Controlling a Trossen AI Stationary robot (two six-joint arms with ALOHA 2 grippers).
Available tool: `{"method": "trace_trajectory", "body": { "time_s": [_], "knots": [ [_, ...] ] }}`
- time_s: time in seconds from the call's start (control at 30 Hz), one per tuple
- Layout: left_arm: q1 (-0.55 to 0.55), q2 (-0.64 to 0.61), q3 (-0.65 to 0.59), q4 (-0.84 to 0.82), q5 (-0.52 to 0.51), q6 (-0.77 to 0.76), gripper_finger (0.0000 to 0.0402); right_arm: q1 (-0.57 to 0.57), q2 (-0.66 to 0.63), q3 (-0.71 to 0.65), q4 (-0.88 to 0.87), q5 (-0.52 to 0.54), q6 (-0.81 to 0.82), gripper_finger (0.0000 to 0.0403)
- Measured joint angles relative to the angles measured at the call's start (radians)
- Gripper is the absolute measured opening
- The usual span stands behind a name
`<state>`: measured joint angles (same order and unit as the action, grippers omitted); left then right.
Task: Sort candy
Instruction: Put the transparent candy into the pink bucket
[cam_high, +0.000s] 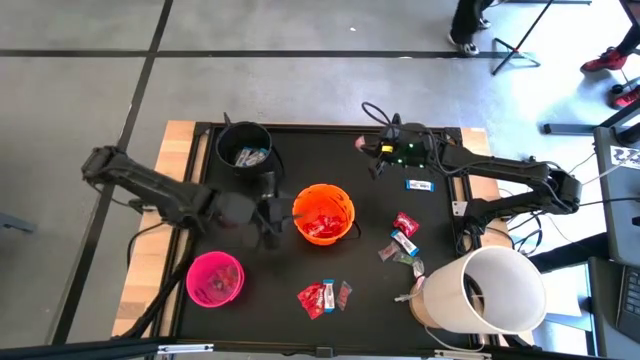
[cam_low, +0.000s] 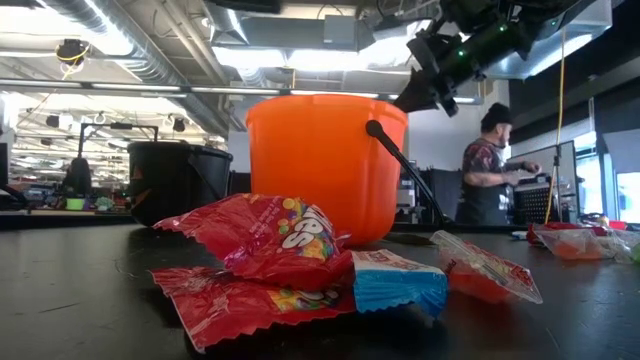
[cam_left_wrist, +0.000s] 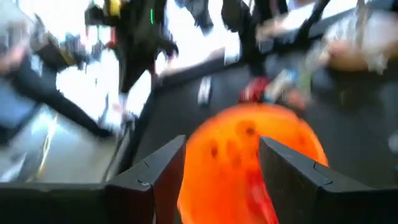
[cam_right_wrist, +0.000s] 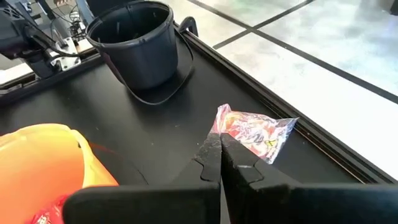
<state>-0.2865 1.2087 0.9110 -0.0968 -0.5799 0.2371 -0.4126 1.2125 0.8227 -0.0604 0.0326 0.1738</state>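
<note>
Candy lies loose on the black table: red packets (cam_high: 322, 297) (cam_low: 270, 240) near the front edge, a mixed heap (cam_high: 402, 240) at the right, and a blue-and-white bar (cam_high: 420, 185). The orange bucket (cam_high: 300, 200) (cam_low: 320, 160) holds red packets. My left gripper (cam_high: 272, 214) (cam_left_wrist: 221, 146) stands open just left of it, pointing at it, with nothing between its fingers. My right gripper (cam_high: 380, 160) (cam_right_wrist: 219, 146) is shut on a clear-wrapped sweet, raised above the table over the far side (cam_low: 405, 100).
A black bucket (cam_high: 225, 140) (cam_right_wrist: 134, 43) with blue-and-white bars stands at the far left. A pink bucket (cam_high: 195, 265) stands at the near left, and a large white bucket (cam_high: 490, 290) stands upright at the near right. A person (cam_low: 490, 170) stands behind the table.
</note>
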Motion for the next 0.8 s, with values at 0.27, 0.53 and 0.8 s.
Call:
{"method": "trace_trajectory", "body": {
  "time_s": [0.27,0.53,0.8],
  "knots": [
    [0.325,-0.001,-0.121,0.520,0.207,0.182,0.0195,0.000,0.000,0.000,0.140,-0.136,0.017,0.0000],
    [0.592,0.085,-0.125,0.636,0.563,0.066,0.0195,0.000,0.000,0.000,0.372,-0.236,0.063,0.0000],
    [0.638,0.273,-0.125,0.860,0.667,-0.099,0.0195,0.000,0.001,0.000,0.398,-0.236,0.091,0.0000]
  ]
}}
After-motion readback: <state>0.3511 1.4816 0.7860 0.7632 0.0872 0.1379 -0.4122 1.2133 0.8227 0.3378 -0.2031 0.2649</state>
